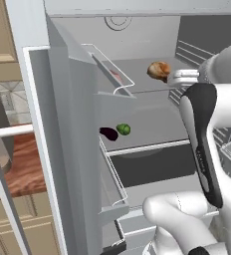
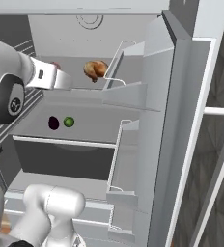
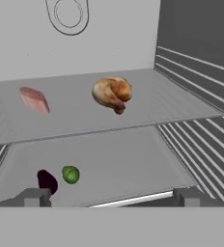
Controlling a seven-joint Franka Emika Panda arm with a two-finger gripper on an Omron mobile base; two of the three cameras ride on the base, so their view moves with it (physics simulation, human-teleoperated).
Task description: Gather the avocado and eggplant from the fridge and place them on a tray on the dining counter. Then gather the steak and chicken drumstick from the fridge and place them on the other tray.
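A kitchen: open fridge point(image 1: 77, 149) with food, wooden counter point(image 1: 18, 169), cabinets point(image 1: 0, 30).

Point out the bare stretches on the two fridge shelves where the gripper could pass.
Upper shelf: bare between the steak and chicken drumstick, and from the drumstick to the right wall. Lower shelf: bare from the avocado rightward to the wall. Crowded only at its front left, where the eggplant sits close beside the avocado. The open gripper faces the lower shelf's front edge.

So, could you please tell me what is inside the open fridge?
Upper shelf: pink steak, browned drumstick. Lower shelf: dark purple eggplant, green avocado. Drawer contents below are hidden.
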